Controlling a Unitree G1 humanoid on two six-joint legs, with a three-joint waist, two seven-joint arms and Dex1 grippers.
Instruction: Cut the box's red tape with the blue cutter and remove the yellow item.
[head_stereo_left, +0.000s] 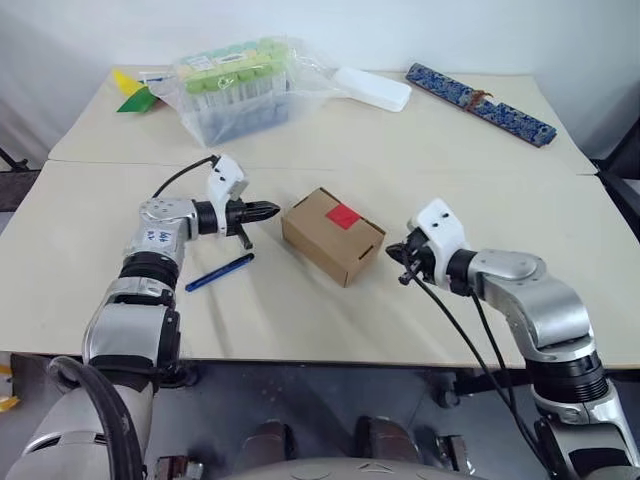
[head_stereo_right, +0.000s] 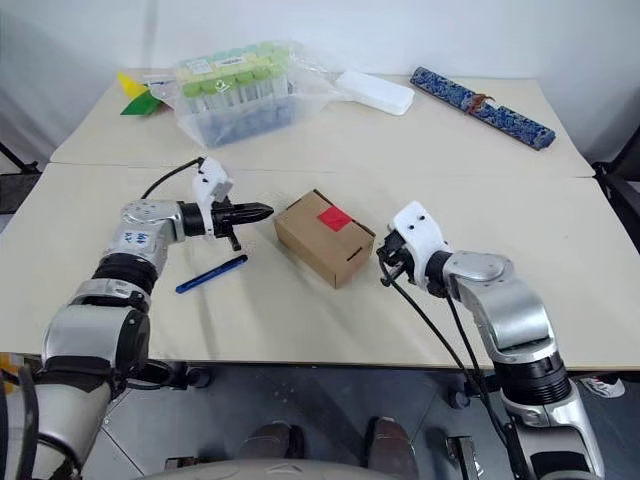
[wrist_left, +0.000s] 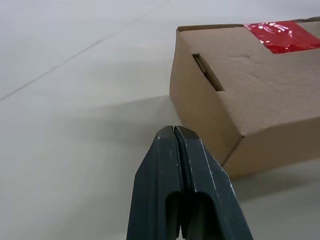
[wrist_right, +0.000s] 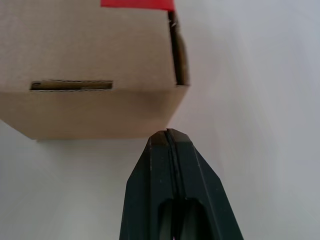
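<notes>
**Both grippers clenched and empty beside the sealed box**

Nearest the robot on the pale counter (head_stereo_left: 330, 330) lies the blue cutter (head_stereo_left: 219, 272), flat on the surface and slanted, with nothing touching it. It rests below the left arm's wrist and well to the left of the box.

Just beyond it, the left gripper (head_stereo_left: 268, 210) points toward the box's left end, its two black fingers (wrist_left: 172, 165) pressed together with nothing between them. The tips stop just short of the cardboard, with a small gap showing in the head views. The left wrist view looks along those shut fingers at the carton's side wall, where a narrow slot is cut.

On the other side, the right gripper (head_stereo_left: 397, 252) is likewise clenched on nothing, its fingers (wrist_right: 167, 165) closed tip to tip. It sits just beside the box's right end, close to the lower corner; whether it touches the cardboard cannot be told. The right wrist view shows the end wall with a thin horizontal slot and a flap edge.

Between the two grippers stands the box (head_stereo_left: 330, 240), a small brown carton set at an angle on the counter, flaps closed. The red tape (head_stereo_left: 342, 216) sits on its top face, whole.

Farther back, on a second counter panel, a clear plastic tub of green-capped tubes (head_stereo_left: 235, 90) stands inside a loose bag. Left of it lie yellow and green paper pieces (head_stereo_left: 132, 90). Right of the tub is a white oblong case (head_stereo_left: 372, 88), and beyond that a long blue-patterned case (head_stereo_left: 480, 103) lies slantwise near the far right corner.
</notes>
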